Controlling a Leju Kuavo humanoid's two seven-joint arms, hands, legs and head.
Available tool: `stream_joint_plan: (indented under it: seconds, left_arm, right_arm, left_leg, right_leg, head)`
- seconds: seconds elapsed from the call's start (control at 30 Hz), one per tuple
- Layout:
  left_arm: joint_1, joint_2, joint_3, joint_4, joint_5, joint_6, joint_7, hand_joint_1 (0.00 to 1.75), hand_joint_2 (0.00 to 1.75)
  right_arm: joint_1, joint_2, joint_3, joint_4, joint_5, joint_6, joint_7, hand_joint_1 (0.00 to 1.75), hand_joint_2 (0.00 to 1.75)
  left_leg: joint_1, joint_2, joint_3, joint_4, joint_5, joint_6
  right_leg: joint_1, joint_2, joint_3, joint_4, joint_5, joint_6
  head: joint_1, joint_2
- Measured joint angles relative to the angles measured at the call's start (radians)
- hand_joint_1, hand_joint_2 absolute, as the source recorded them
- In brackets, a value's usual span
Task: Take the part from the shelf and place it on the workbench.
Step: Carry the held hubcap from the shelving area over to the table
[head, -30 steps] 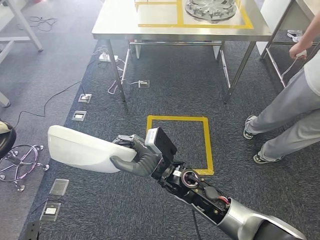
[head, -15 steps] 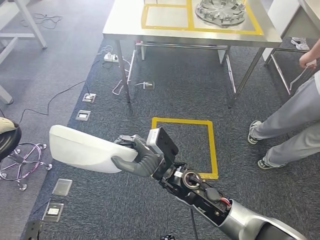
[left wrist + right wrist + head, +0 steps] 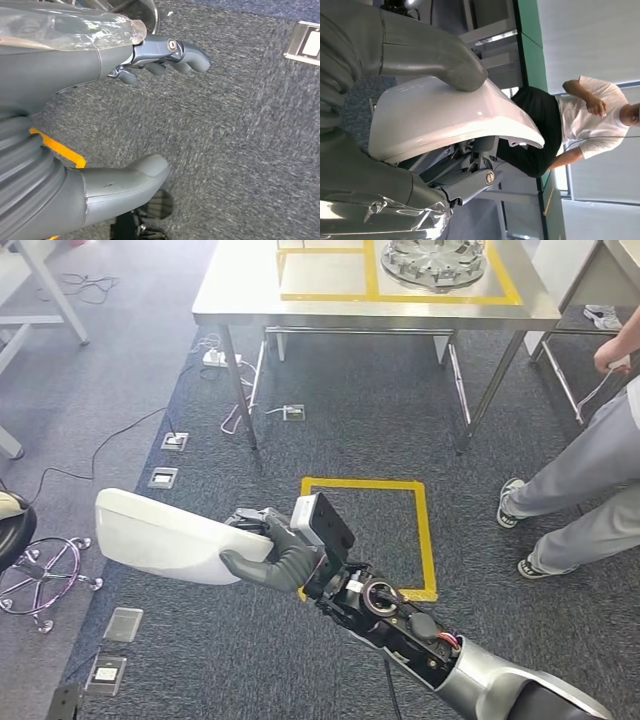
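My right hand (image 3: 279, 555) grips one end of a long white curved part (image 3: 162, 538), holding it out level above the carpet in the head view. The right wrist view shows the same white part (image 3: 444, 117) clamped between the thumb (image 3: 433, 52) and the darker fingers beneath. The steel workbench (image 3: 241, 285) stands ahead, marked with yellow tape, and a round grey metal disc (image 3: 432, 260) lies on it. My left hand (image 3: 113, 100) hangs over the carpet with its fingers apart and nothing in it.
A yellow taped square (image 3: 366, 530) marks the floor in front of the workbench. A person in grey trousers (image 3: 581, 475) stands at the right. Another person in a white shirt (image 3: 595, 107) appears in the right wrist view. Cables, floor sockets (image 3: 162, 478) and a stool base (image 3: 41, 575) lie left.
The camera view has shifted slightly, so the workbench and floor square sit a little differently in the picture. My right hand keeps the same hold on the white part.
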Motion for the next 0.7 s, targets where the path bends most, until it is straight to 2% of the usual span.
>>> stream_joint_plan:
  seconds: [0.03, 0.07, 0.1, 0.13, 0.23, 0.27, 0.3, 0.37, 0.4, 0.43, 0.47, 0.5, 0.53, 0.57, 0.6, 0.63, 0.7]
  left_arm:
    - [-0.001, 0.0, 0.0, 0.0, 0.0, 0.0, 0.0, 0.0, 1.75]
    - [-0.002, 0.001, 0.0, 0.0, 0.0, 0.0, 0.0, 0.0, 1.75]
    - [-0.002, 0.001, 0.0, 0.0, 0.0, 0.0, 0.0, 0.0, 1.75]
    - [-0.002, 0.001, 0.0, 0.0, 0.001, 0.0, 0.0, 0.0, 1.75]
    - [-0.001, 0.0, 0.0, 0.0, 0.001, 0.0, 0.0, 0.0, 1.75]
    - [-0.002, 0.0, 0.0, 0.0, 0.0, -0.001, -0.001, 0.0, 1.75]
    - [-0.003, 0.0, 0.0, 0.0, -0.002, -0.002, -0.001, 0.0, 1.75]
    - [-0.007, 0.0, 0.0, 0.0, -0.004, -0.004, -0.001, 0.0, 1.75]
    - [-0.008, 0.0, 0.0, 0.0, -0.005, -0.004, -0.001, 0.0, 1.75]
    - [-0.009, 0.0, 0.0, 0.0, -0.006, -0.005, -0.001, 0.0, 1.75]
    - [-0.009, -0.001, 0.0, 0.0, -0.007, -0.005, -0.001, 0.0, 1.75]
    - [-0.01, -0.001, 0.0, 0.0, -0.007, -0.006, -0.001, 0.0, 1.75]
    - [-0.011, -0.001, 0.0, 0.0, -0.008, -0.006, -0.001, 0.0, 1.75]
    - [-0.012, -0.002, 0.0, 0.0, -0.008, -0.006, -0.001, 0.0, 1.75]
    - [-0.014, -0.002, 0.0, 0.0, -0.008, -0.006, -0.001, 0.0, 1.75]
    - [-0.016, -0.002, 0.0, 0.0, -0.008, -0.007, -0.001, 0.0, 1.75]
    - [-0.018, -0.003, 0.0, 0.0, -0.008, -0.007, 0.0, 0.0, 1.75]
  right_arm:
    - [0.0, 0.0, 0.0, 0.0, -0.002, -0.001, 0.0, 1.75, 1.75]
    - [-0.001, 0.0, 0.0, 0.0, -0.004, -0.001, 0.0, 1.75, 1.75]
    - [-0.002, 0.0, 0.0, 0.0, -0.005, -0.001, 0.0, 1.75, 1.75]
    - [-0.002, 0.0, 0.0, 0.0, -0.007, -0.001, 0.0, 1.75, 1.75]
    - [-0.002, 0.0, 0.0, 0.0, -0.008, -0.001, -0.001, 1.75, 1.75]
    - [-0.002, 0.0, 0.0, 0.0, -0.008, -0.002, -0.001, 1.75, 1.75]
    - [-0.003, 0.0, 0.0, 0.0, -0.008, -0.003, -0.001, 1.75, 1.75]
    - [-0.002, 0.0, 0.0, 0.001, -0.009, -0.004, -0.002, 1.75, 1.75]
    - [-0.001, 0.0, 0.0, 0.003, -0.009, -0.005, -0.003, 1.75, 1.75]
    - [0.001, 0.0, 0.0, 0.004, -0.01, -0.005, -0.003, 1.75, 1.75]
    - [0.002, 0.0, 0.0, 0.006, -0.01, -0.005, -0.004, 1.75, 1.75]
    - [0.003, 0.0, 0.0, 0.007, -0.011, -0.005, -0.005, 1.75, 1.75]
    - [0.003, 0.0, -0.001, 0.008, -0.011, -0.005, -0.007, 1.75, 1.75]
    - [0.002, 0.0, -0.001, 0.009, -0.011, -0.005, -0.008, 1.75, 1.75]
    - [0.001, 0.0, -0.001, 0.01, -0.011, -0.005, -0.01, 1.75, 1.75]
    - [-0.001, 0.0, -0.001, 0.01, -0.011, -0.004, -0.012, 1.75, 1.75]
    - [-0.002, 0.0, -0.002, 0.011, -0.012, -0.002, -0.014, 1.75, 1.75]
  left_leg:
    - [0.004, 0.002, 0.029, -0.075, 0.043, -0.002]
    - [0.004, 0.004, 0.058, -0.144, 0.073, -0.002]
    - [0.004, 0.005, 0.079, -0.192, 0.088, 0.001]
    - [0.003, 0.005, 0.089, -0.215, 0.089, 0.006]
    - [-0.001, 0.002, 0.096, -0.219, 0.077, 0.028]
    - [-0.002, 0.001, 0.102, -0.22, 0.074, 0.035]
    - [-0.002, 0.001, 0.108, -0.221, 0.071, 0.042]
    - [-0.005, 0.001, 0.117, -0.221, 0.063, 0.052]
    - [-0.007, 0.001, 0.121, -0.221, 0.059, 0.055]
    - [-0.008, 0.0, 0.126, -0.221, 0.054, 0.056]
    - [-0.009, -0.001, 0.134, -0.221, 0.049, 0.055]
    - [-0.01, -0.002, 0.143, -0.221, 0.043, 0.054]
    - [-0.011, -0.003, 0.153, -0.221, 0.037, 0.052]
    - [-0.012, -0.004, 0.161, -0.222, 0.031, 0.049]
    - [-0.012, -0.004, 0.165, -0.222, 0.026, 0.046]
    - [-0.013, -0.004, 0.166, -0.222, 0.023, 0.042]
    - [-0.012, -0.003, 0.163, -0.224, 0.023, 0.032]
  right_leg:
    - [0.0, 0.0, 0.005, 0.002, -0.007, 0.005]
    - [0.002, 0.001, 0.008, 0.005, -0.014, 0.011]
    - [0.004, 0.001, 0.009, 0.007, -0.02, 0.016]
    - [0.006, 0.002, 0.009, 0.009, -0.024, 0.021]
    - [0.003, 0.002, 0.01, 0.014, -0.038, 0.036]
    - [0.001, 0.001, 0.001, 0.035, -0.051, 0.04]
    - [-0.001, 0.001, -0.019, 0.079, -0.073, 0.044]
    - [-0.003, 0.001, -0.096, 0.226, -0.125, 0.048]
    - [-0.003, 0.001, -0.138, 0.294, -0.142, 0.049]
    - [-0.003, 0.001, -0.168, 0.333, -0.141, 0.049]
    - [-0.003, 0.001, -0.178, 0.33, -0.119, 0.047]
    - [-0.003, 0.001, -0.166, 0.285, -0.078, 0.044]
    - [-0.003, 0.001, -0.141, 0.212, -0.029, 0.039]
    - [0.0, 0.002, -0.113, 0.145, 0.008, 0.034]
    - [0.003, 0.002, -0.088, 0.089, 0.03, 0.029]
    - [0.006, 0.002, -0.072, 0.056, 0.035, 0.026]
    - [0.008, 0.004, -0.058, 0.035, 0.024, 0.021]
  head:
    - [0.0, 0.0]
    - [-0.003, 0.0]
    - [-0.004, 0.0]
    - [-0.005, 0.0]
    - [-0.003, 0.0]
    - [-0.002, 0.0]
    - [0.0, 0.0]
    - [0.003, 0.0]
    - [0.004, 0.0]
    - [0.005, 0.0]
    - [0.006, 0.0]
    - [0.007, 0.0]
    - [0.008, 0.0]
    - [0.007, 0.0]
    - [0.006, 0.0]
    - [0.006, 0.0]
    - [0.006, 0.0]
